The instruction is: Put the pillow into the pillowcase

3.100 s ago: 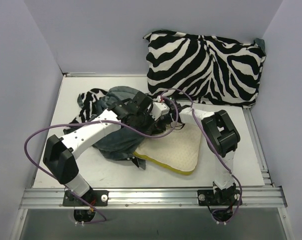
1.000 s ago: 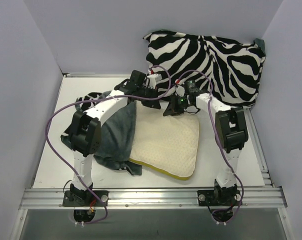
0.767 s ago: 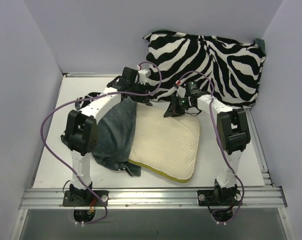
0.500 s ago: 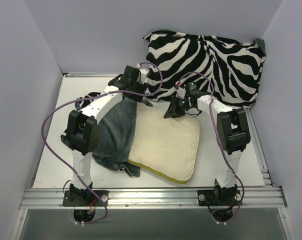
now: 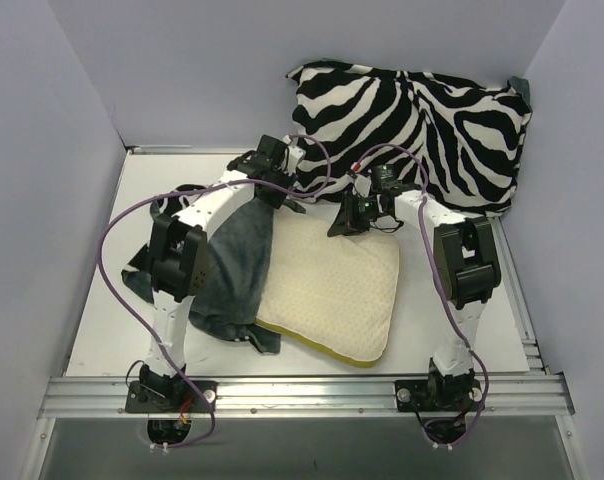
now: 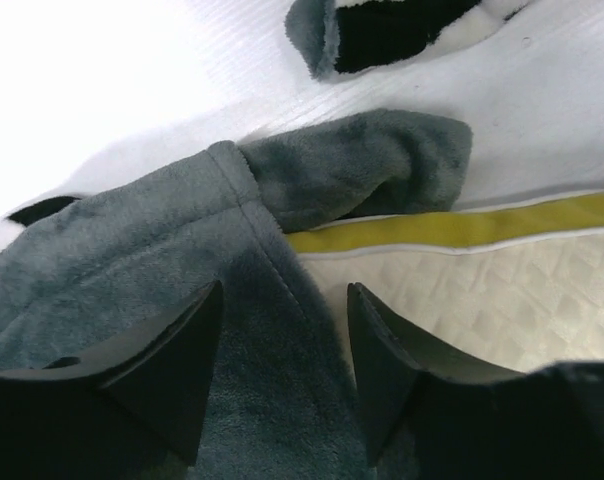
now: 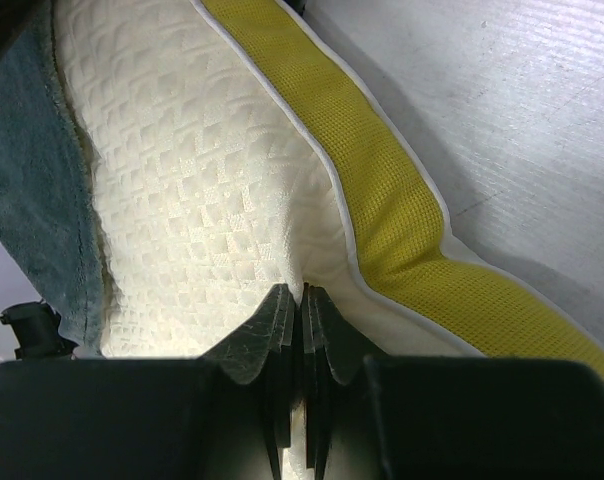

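Pillow [image 5: 332, 290] fabric nipped by right gripper [image 7: 302, 297]: fingers pressed almost together, only a sliver of gap, a small pucker of cream quilting caught in it. Yellow band [image 7: 382, 190] of the pillow's edge just right of the pinch, bare white table [image 7: 502, 120] beyond that. From above, right gripper at the pillow's far edge, tips angled down and toward the left.

Left gripper [image 6: 284, 290] wide open, fingers [image 6: 187, 350] well apart, nothing clamped. Grey plush of pillowcase [image 6: 172, 230] spread beneath and between them, a stitched seam running up the middle of the gap. Contact with the plush impossible to tell. Beyond the tips, a rolled fold of the same plush lying across the yellow band; a scrap of black-and-white print at the top of that view.

Seen from above, pillow flat on the table near the middle, mostly uncovered. Pillowcase draped over its left side, grey face up, trailing toward the near left; zebra print bunched on the table farther left. Plump zebra cushion [image 5: 412, 130] propped against the back wall, behind both grippers. Purple cables [image 5: 112, 250] looping from both arms.
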`<state>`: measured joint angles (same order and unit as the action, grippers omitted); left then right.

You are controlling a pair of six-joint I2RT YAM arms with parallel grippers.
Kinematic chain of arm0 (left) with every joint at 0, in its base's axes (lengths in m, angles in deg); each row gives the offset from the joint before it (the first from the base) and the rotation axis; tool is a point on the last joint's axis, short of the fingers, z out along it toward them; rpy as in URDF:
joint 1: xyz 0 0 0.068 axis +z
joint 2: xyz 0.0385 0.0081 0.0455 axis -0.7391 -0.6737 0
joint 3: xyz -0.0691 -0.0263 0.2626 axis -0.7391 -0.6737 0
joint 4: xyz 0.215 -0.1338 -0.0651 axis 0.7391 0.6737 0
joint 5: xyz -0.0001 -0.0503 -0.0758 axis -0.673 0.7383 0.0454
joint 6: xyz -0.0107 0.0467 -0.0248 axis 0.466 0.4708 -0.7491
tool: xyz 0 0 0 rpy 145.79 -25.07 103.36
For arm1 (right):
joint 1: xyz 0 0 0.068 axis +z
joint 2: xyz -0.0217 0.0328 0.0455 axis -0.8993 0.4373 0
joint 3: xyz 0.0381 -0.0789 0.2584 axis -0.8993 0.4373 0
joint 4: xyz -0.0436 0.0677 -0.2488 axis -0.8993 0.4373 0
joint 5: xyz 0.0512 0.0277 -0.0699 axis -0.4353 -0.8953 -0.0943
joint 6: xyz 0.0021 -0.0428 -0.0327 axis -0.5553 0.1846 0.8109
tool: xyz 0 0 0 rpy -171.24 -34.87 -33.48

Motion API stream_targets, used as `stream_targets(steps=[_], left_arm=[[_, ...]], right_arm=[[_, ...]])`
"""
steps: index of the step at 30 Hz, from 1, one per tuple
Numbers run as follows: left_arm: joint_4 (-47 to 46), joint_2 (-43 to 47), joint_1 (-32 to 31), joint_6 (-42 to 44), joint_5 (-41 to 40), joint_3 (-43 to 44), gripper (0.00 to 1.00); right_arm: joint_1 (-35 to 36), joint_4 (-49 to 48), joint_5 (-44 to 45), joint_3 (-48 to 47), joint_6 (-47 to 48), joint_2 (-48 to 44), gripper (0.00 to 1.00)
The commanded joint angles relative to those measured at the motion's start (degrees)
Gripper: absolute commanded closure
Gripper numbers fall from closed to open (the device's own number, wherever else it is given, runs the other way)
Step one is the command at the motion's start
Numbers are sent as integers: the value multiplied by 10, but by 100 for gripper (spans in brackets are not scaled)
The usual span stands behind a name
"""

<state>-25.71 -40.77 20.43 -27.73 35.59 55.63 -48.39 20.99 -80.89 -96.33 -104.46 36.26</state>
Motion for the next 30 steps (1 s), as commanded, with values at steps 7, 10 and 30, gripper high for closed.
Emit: stream_targets(steps=[7,10,30], left_arm=[[30,-51,19,53,-85,69,63],[45,-64,21,56,-75,101,82],[-130,106,-13,-263,429,-154,100]], right_arm=[[1,25,-27,-9,10,-22,100],[1,25,-27,-9,12,-21,100],[-14,-126,-95,-7,-136,-40,100]])
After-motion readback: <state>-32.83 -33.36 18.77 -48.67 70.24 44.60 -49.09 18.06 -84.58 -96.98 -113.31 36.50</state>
